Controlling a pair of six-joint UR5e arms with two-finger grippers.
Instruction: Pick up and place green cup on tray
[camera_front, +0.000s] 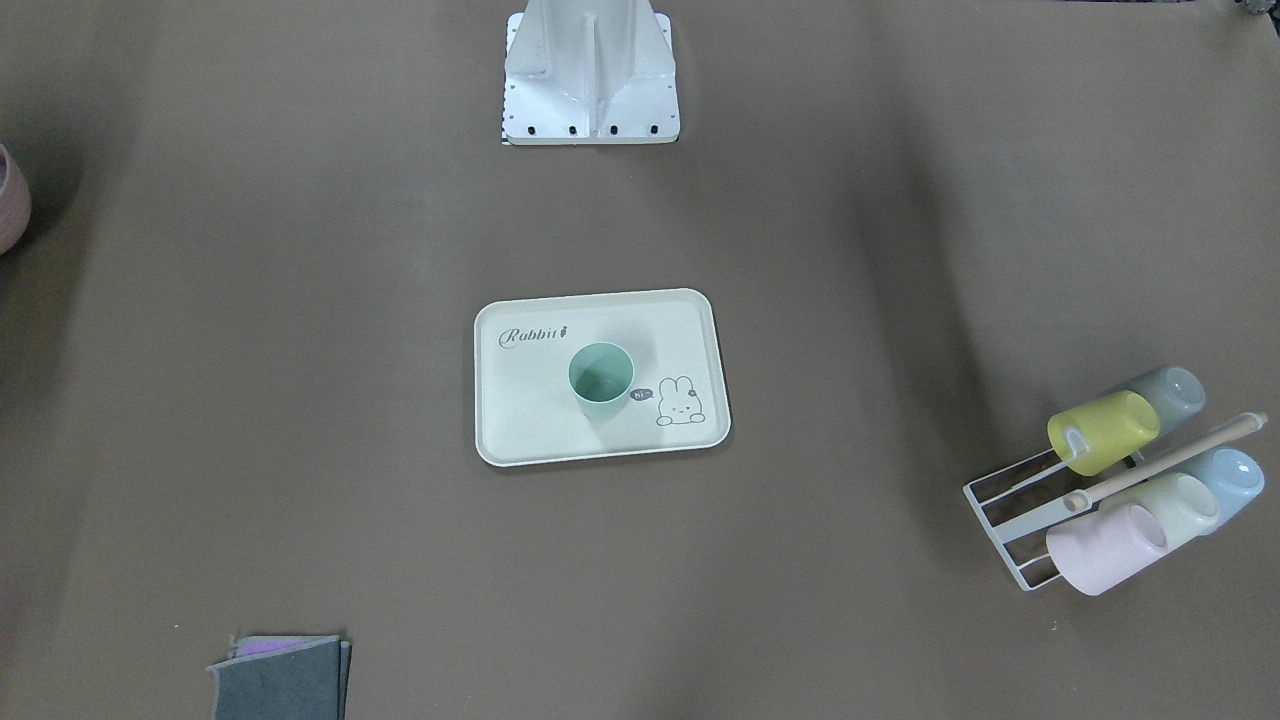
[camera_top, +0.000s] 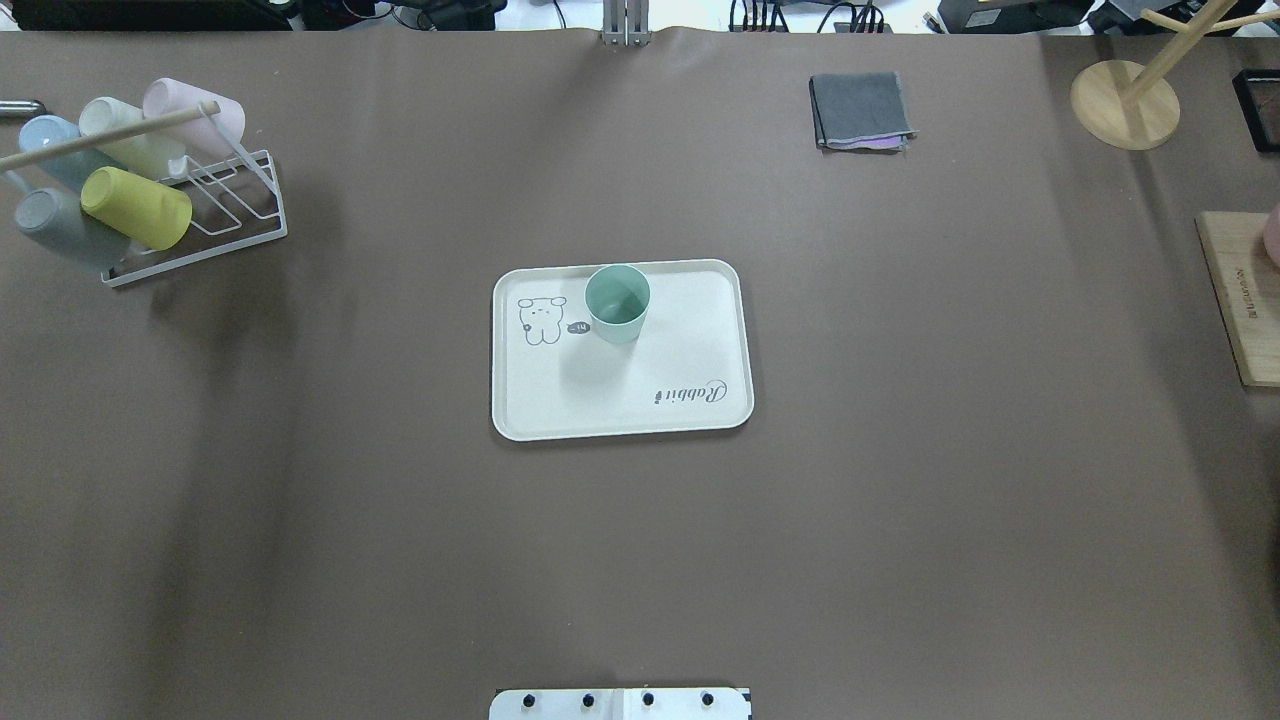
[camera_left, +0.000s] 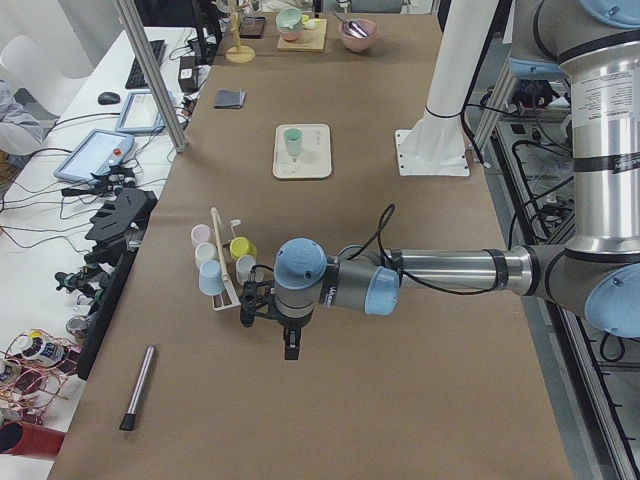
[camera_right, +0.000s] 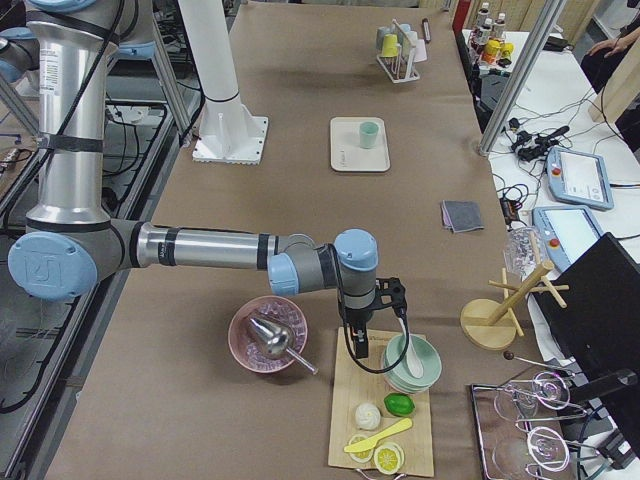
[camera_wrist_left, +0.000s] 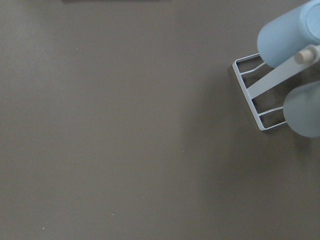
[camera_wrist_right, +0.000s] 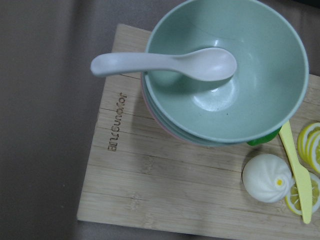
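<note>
Centre of the table: the green cup (camera_front: 601, 380) stands upright and mouth-up on the tray (camera_front: 540, 425), on its far half, just right of the bunny drawing as the robot faces it and apart from the "Rabbit" lettering on the near right. Nothing touches the cup. Well off to the far left stands a white wire rack (camera_front: 1000, 512) with a wooden rod (camera_front: 1165, 460) lying across it; five cups lie tilted on it, among them a yellow-green cup (camera_front: 1103, 431), a pink cup (camera_front: 1105, 548) and a blue cup (camera_front: 1228, 482). At the far right lies a folded grey cloth (camera_front: 283, 680). The left gripper (camera_left: 290, 345) hangs over bare table near the rack, well apart from the tray, pointing down. It shows only in the side view, so I cannot tell whether its fingers are spread or pressed together. The right gripper (camera_right: 360, 345) hangs at the table's right end over a wooden board (camera_wrist_right: 150, 185), between a pink bowl (camera_right: 262, 340) and a stack topped by a green bowl (camera_wrist_right: 250, 85) holding a white spoon (camera_wrist_right: 165, 64). A white bun (camera_wrist_right: 267, 177) and lemon slices (camera_wrist_right: 310, 145) also lie on the board. Whether this gripper's fingers are spread or together, I cannot tell either.
</note>
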